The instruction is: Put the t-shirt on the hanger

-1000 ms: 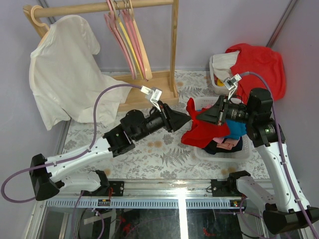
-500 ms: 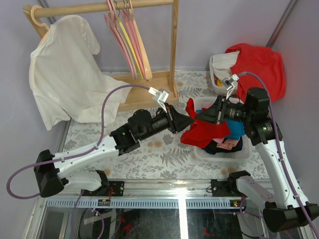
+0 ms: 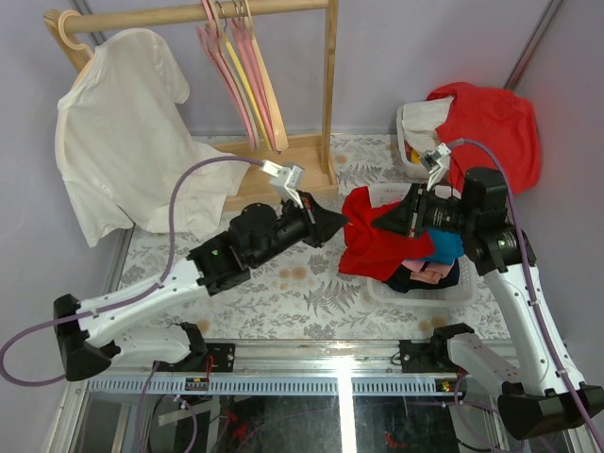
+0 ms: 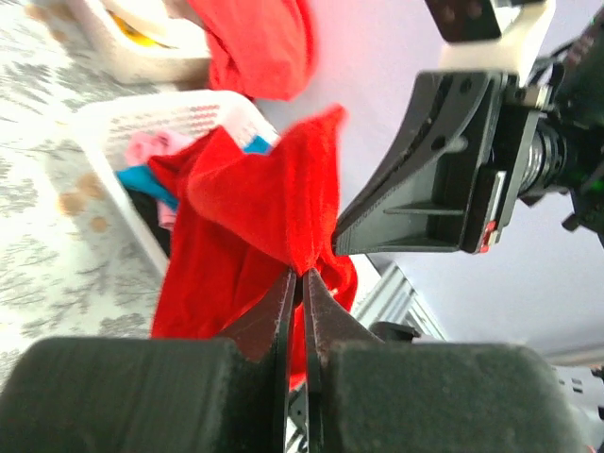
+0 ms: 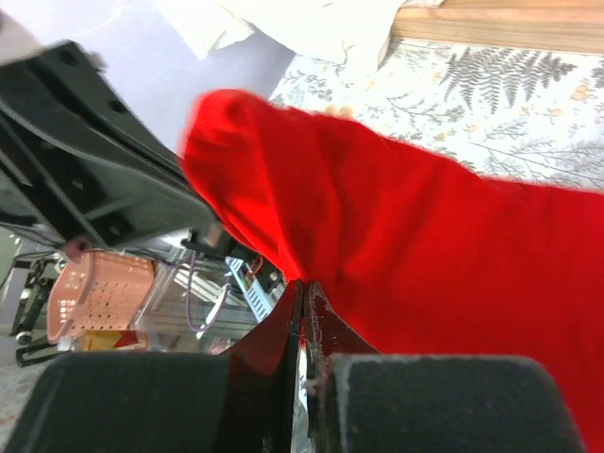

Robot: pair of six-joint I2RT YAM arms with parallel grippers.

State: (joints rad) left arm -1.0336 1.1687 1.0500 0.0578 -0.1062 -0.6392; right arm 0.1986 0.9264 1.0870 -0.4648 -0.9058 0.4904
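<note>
The bright red t-shirt hangs bunched between both grippers above the left end of the white basket. My left gripper is shut on one edge of the cloth. In the left wrist view its tips pinch a fold of the t-shirt. My right gripper faces it closely and is shut on the t-shirt too, with its tips closed on the fabric. A pale wooden hanger hangs on the rail beside pink and yellow ones, far from both grippers.
A white t-shirt hangs on a wooden hanger at the rail's left end. The wooden rack's post and base stand behind my left arm. A second bin at the back right holds a bulky red-orange garment. More clothes lie in the basket.
My left gripper has closed on the t-shirt's edge and drawn slightly left. The red cloth still hangs between the two grippers. The right gripper has kept its hold.
</note>
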